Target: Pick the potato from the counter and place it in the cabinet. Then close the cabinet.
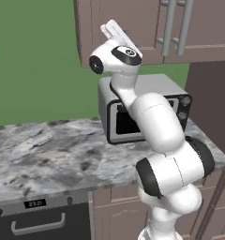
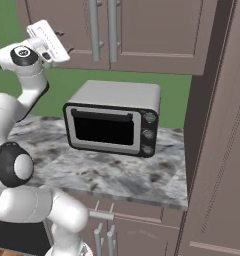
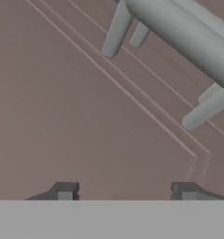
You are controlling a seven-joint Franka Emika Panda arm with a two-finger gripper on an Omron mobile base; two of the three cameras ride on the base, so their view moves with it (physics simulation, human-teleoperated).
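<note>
The cabinet (image 2: pixel 157 35) runs across the top of both base views with its panelled doors shut, so nothing inside it can be seen. Two long grey bar handles (image 2: pixel 103 30) hang side by side near the top centre of the right base view. The same pair sits at the upper right of the left base view, and in the hand view they cross the upper right corner at a slant.

The gripper (image 3: pixel 124 190) is raised to the cabinet door: it sits at the upper centre of the left base view and at the upper left of the right base view. In the hand view its two dark fingertips (image 3: pixel 65 190) stand apart at the bottom of the frame, partly open, with only bare door panel between them. They hold nothing, and whether they touch the door cannot be told.

Below, the silver toaster oven (image 2: pixel 112 120) stands on the marbled counter (image 1: pixel 48 154). I cannot make out the potato anywhere on the counter.
</note>
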